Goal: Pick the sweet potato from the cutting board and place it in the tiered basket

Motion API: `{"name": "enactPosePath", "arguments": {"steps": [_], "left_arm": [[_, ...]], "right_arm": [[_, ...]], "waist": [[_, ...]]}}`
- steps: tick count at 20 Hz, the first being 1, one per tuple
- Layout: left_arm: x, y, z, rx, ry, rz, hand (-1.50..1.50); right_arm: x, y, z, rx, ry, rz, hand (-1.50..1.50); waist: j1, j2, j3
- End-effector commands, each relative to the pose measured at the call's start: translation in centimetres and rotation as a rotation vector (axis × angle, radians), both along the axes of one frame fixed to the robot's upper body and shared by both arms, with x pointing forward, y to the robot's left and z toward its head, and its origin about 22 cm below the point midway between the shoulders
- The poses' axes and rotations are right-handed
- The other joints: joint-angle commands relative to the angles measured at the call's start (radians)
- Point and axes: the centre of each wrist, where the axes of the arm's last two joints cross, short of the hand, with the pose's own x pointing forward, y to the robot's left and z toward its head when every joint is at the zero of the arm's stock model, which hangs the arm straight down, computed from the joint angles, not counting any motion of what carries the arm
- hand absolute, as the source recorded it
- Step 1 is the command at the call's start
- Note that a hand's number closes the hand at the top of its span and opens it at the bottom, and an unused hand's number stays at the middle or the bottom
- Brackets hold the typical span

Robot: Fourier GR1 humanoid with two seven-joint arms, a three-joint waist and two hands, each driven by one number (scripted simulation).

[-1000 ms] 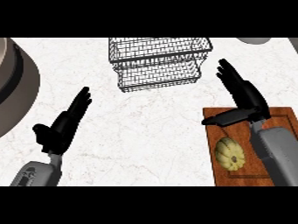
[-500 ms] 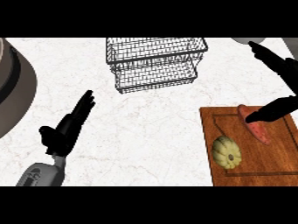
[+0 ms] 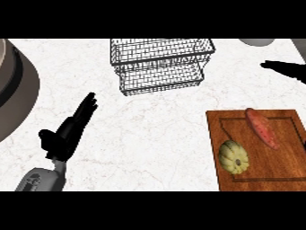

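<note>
Since half a second ago my right hand (image 3: 299,73) has swung out to the far right edge of the view, and it now clears the sweet potato (image 3: 262,128) completely, where before its thumb lay across the upper end of it. From the head view I see that hand as a dark shape above the cutting board (image 3: 287,166), with a pointed tip reaching left over the white counter (image 3: 162,134) and another dark piece of it showing at the board's right edge. I cannot tell from this whether its fingers are spread or curled. It holds nothing that I can see.

The sweet potato lies on the upper part of the cutting board, reddish and long, slanting from upper left to lower right inside the board's groove. Beside it, lower left on the same board, sits a pale yellow ribbed squash (image 3: 233,157), apart from the sweet potato.

The tiered basket (image 3: 160,65) stands on the counter at the top centre, black wire, well apart from the board and up-left of it.

My left hand (image 3: 67,130) shows at the lower left with fingers straight and together, pointing up and to the right, thumb sticking out to the left; it rests there holding nothing, much as it did earlier. A large round brown-rimmed vessel (image 3: 9,94) fills the left edge, and a pale round object (image 3: 256,41) peeks in at the top right.
</note>
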Motion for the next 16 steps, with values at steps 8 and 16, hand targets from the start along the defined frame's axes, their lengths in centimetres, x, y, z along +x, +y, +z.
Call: {"name": "enactPosePath", "arguments": {"steps": [8,16], "left_arm": [[-0.2,0.5,0.3,-0.011,-0.018,0.003,0.00],[1.0,-0.6,0.1,-0.004,-0.032,-0.006,0.00]], "right_arm": [[-2.6,2.2,-1.4,-0.107,0.056,-0.073,-1.50],[-2.8,4.6,-5.3,-0.274,0.035,-0.184,-1.50]], "waist": [[0.009,0.009,0.004],[0.015,0.012,0.003]]}}
